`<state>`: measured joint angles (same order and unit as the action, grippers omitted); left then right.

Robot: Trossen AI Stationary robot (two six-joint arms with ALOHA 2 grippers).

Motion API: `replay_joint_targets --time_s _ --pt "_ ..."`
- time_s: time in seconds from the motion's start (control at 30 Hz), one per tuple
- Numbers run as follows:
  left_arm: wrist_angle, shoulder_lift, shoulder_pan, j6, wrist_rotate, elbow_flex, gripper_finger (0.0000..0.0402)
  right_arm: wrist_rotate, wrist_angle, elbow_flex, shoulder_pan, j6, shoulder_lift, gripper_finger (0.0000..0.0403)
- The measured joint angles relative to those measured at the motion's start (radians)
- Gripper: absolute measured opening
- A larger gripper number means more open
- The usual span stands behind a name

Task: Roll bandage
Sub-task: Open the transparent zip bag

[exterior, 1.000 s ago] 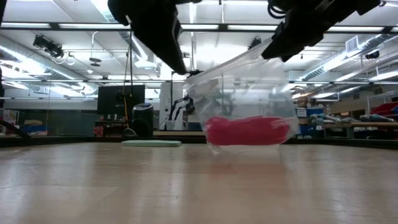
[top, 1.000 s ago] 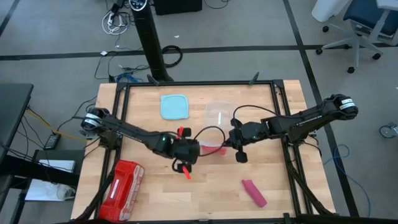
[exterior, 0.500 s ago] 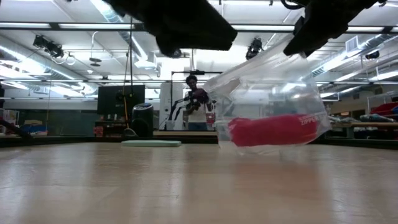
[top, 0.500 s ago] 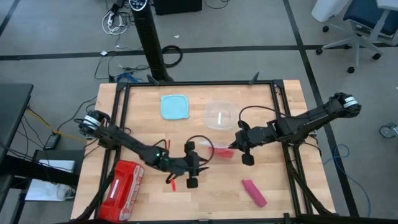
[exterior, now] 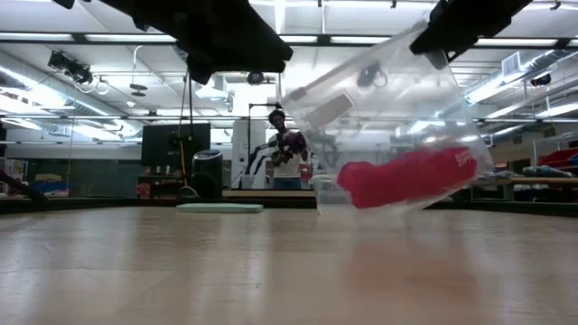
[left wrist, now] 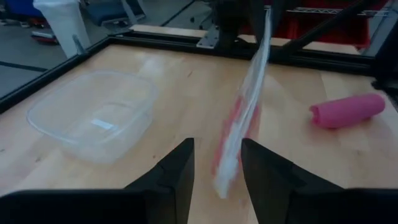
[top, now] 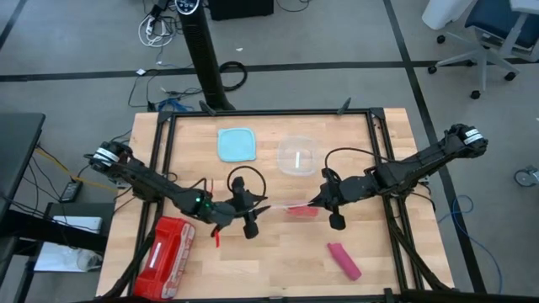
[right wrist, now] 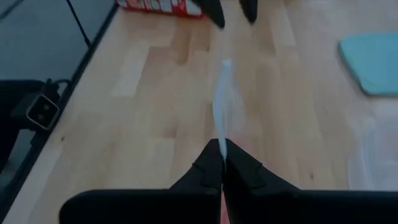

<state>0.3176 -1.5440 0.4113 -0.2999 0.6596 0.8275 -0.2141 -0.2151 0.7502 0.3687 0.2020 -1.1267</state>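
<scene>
Wooden table: the right gripper (top: 316, 202) pinches a clear bag (top: 290, 206) shut-fingered, a red lump inside it. The left gripper (top: 253, 212) stands open just beside the bag. The bandage (top: 344, 260) lies rolled near the front edge; approach it low and square.
</scene>
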Motion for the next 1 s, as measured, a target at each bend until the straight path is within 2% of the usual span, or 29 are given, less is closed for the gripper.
replay_joint_targets --time_s 0.2,0.3,0.5,0.7,1.0 --pt "-0.024 -0.001 -0.004 -0.047 -0.015 0.002 0.0135 0.006 0.034 0.000 0.000 -0.028 0.000 0.0000" --pt "-0.025 -0.001 -0.004 -0.053 -0.073 0.002 0.0135 0.007 0.035 0.000 0.001 -0.029 0.000 0.0000" --pt "-0.049 -0.001 -0.004 -0.046 -0.120 0.002 0.0135 0.008 0.060 0.000 0.002 -0.050 0.000 0.0000" --pt "-0.152 -0.001 -0.006 -0.052 -0.115 0.002 0.0135 0.008 0.091 0.000 0.002 -0.075 -0.001 0.0000" --pt "-0.145 -0.001 -0.006 -0.049 -0.082 0.002 0.0135 0.008 0.125 0.000 0.002 -0.082 -0.001 0.0000"
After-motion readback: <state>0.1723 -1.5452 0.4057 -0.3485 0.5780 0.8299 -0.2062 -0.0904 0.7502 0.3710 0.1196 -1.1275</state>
